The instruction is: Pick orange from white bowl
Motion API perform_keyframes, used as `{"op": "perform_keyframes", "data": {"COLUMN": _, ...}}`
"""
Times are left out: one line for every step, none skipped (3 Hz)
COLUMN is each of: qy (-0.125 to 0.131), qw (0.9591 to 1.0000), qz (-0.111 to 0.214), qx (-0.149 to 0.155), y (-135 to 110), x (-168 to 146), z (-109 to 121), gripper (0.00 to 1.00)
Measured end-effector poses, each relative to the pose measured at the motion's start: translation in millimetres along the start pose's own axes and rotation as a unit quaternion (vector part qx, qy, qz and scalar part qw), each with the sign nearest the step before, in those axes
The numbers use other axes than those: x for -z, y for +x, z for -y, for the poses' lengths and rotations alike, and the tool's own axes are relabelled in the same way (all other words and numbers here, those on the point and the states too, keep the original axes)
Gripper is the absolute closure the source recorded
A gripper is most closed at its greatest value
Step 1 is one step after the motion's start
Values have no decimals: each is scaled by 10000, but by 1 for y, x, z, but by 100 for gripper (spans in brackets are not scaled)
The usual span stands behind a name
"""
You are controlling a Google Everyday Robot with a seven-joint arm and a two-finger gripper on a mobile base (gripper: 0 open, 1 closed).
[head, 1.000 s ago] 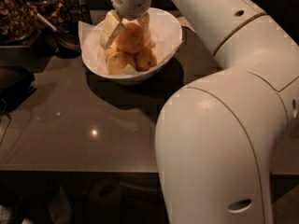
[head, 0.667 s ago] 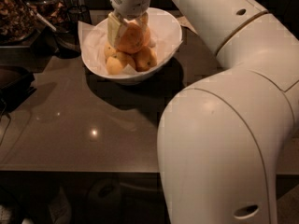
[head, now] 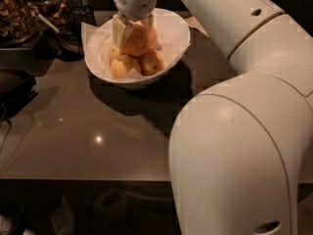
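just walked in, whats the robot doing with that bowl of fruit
The robot's arm reaches down into the white bowl on the dark counter. Its gripper is closed around the orange, which sits on top of the smaller yellowish fruits. The orange is gripped but still in the bowl, not yet lifted clear.

The orange [head: 139,42] is round, deep orange and dull-skinned. It sits high in the bowl [head: 177,32], on top of the smaller fruits [head: 122,66] and near the bowl's middle. The gripper [head: 135,35] is down over it, with its pale fingers [head: 119,31] on either side, seemingly pressed to the skin. The bowl is wide, glossy white and paper-lined, and stands upright on the bench [head: 98,131].
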State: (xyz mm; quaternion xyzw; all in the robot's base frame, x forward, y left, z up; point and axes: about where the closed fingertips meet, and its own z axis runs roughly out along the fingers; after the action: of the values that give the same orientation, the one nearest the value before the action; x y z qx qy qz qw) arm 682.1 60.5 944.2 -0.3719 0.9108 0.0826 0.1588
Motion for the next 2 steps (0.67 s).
{"op": "perform_keyframes", "data": {"qy": -280, "qw": 9985, "qz": 390, "qx": 250, "y": -5, "x": 19, "z": -8, "gripper": 100}}
{"op": "perform_keyframes", "data": {"qy": -555, "qw": 9934, "qz": 823, "qx": 570, "y": -2, "x": 52, "z": -15, "gripper": 100}}
